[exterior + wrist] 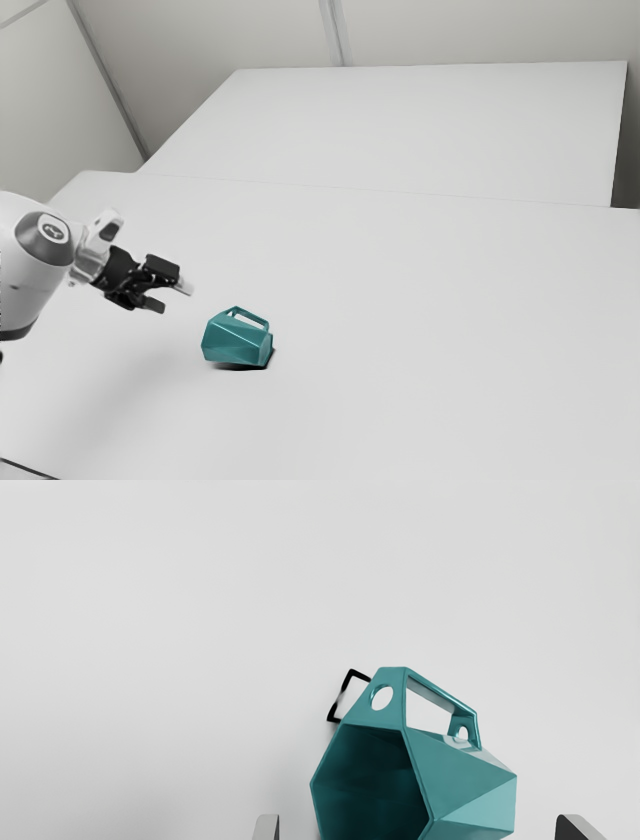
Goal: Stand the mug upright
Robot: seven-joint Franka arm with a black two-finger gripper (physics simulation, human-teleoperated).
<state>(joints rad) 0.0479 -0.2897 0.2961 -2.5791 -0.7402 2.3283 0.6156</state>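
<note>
Black pincer [171, 296]: released, jaws parted, nothing held. Teal mug [237, 340]: near it, on its side on the pale counter [400, 250], handle [442, 696] raised. Handling, my estimate: stiff, fairly light, slick on the facets, chippable if ceramic. Suggested hold: across opposite side walls, clear of the handle. Wrist view: gives me the hollow mouth [375, 780]. Exterior view: gives outer wall instead, plus the gap from pincer to mug.
</note>
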